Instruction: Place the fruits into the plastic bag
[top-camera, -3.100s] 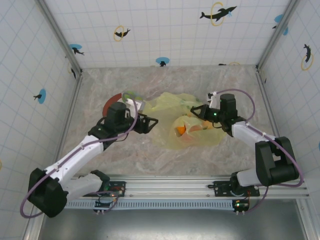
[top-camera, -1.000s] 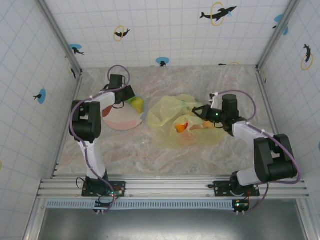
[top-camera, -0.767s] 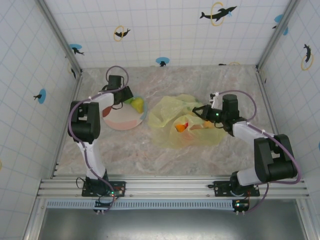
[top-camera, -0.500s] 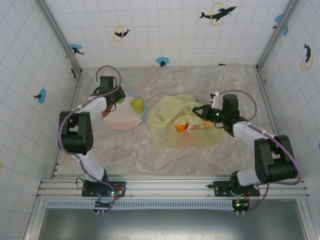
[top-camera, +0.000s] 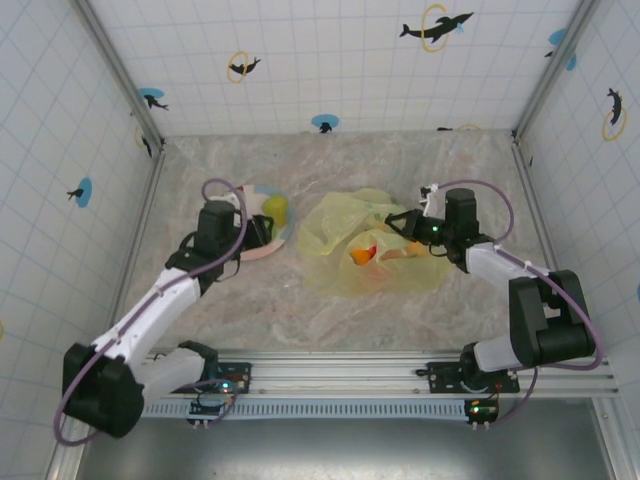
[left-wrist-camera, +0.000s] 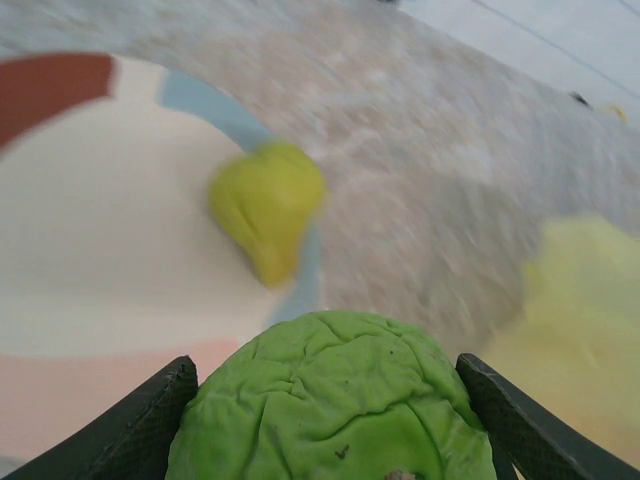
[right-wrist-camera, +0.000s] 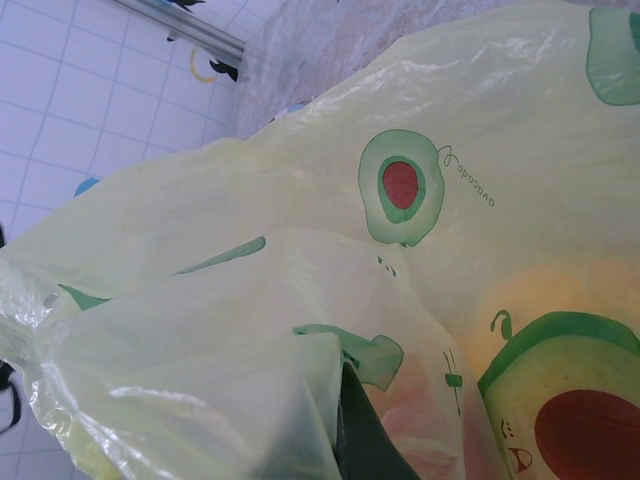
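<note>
Green crinkled skin, soft-looking and lumpy: that is the green fruit (left-wrist-camera: 330, 400), clamped between the jaws of the left gripper (top-camera: 257, 228), dark fingers on both flanks. Half a second back that arm was folded out over the far-left side of the plate (left-wrist-camera: 90, 220) with the green piece beside its tip. Now it has swung round to the near side with the fruit in its grip, so the pick looks done and the carry to the bag is next. Just past it a smooth, pear-shaped yellow-green fruit (left-wrist-camera: 268, 205) lies on the plate's pale blue rim, apart from the jaws and not yet bagged. The plate is flat, matte, pink and white with a red-brown arc, on a marbled worktop (top-camera: 330, 310). Further right the plastic bag (top-camera: 345, 225) lies slumped, thin, glossy, translucent yellow-green with avocado prints. An orange fruit (top-camera: 362, 256) and other orange and red shapes show through it. The right gripper (top-camera: 395, 222) has not moved, its jaws seemingly pinched on the bag's bunched edge, holding the mouth up.
</note>
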